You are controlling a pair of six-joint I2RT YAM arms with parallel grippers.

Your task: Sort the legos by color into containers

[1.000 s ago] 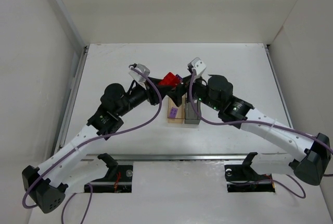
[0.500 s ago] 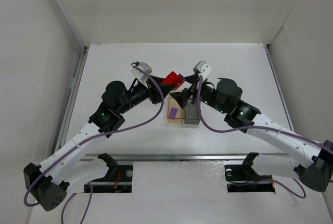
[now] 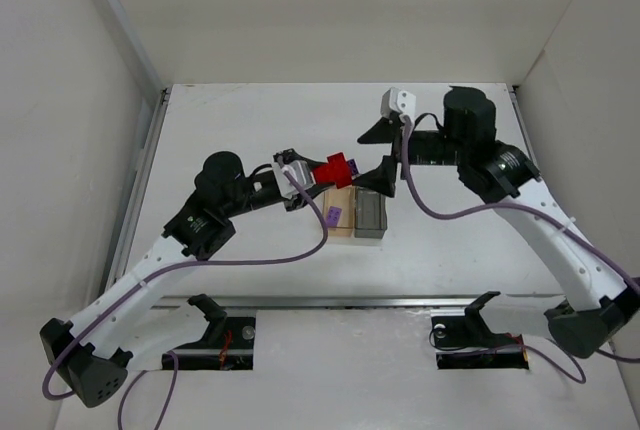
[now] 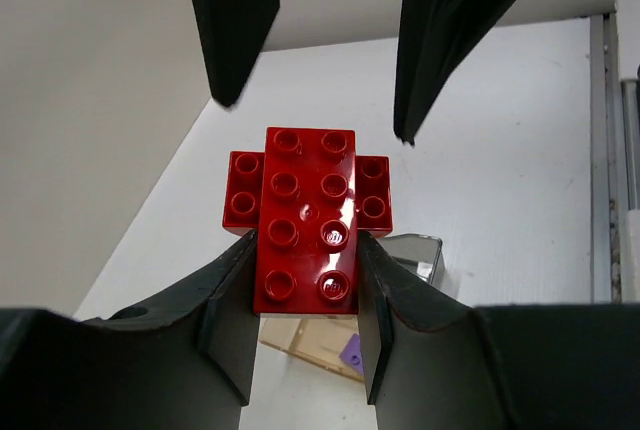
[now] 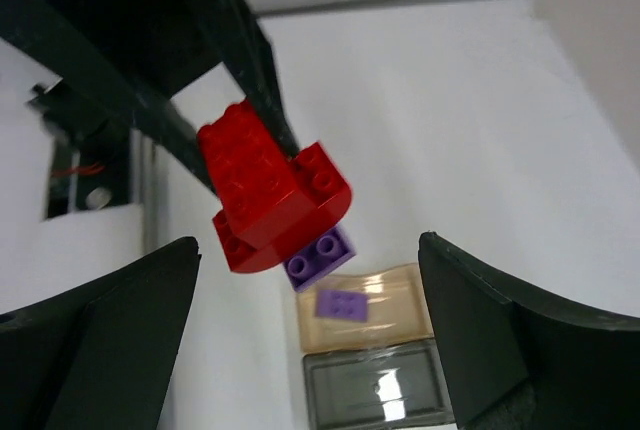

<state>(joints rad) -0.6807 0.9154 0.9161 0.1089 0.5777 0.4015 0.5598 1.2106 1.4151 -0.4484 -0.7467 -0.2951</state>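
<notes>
Left tool point(image 4: 305, 285) clamps red lego point(image 4: 306, 200); right tool point(image 5: 310, 242) wide open.

White table point(image 3: 450, 240), approx. mid-way back: tan tray point(image 3: 337, 233) sits flat on it. Dk grey tray point(image 3: 370, 222) is tight beside the tan tray on its right-arm side, long edges parallel, same orientation.

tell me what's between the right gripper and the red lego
A purple lego, joined to the red lego's end; in the left wrist view, the open right gripper is apart from the red lego.
</notes>
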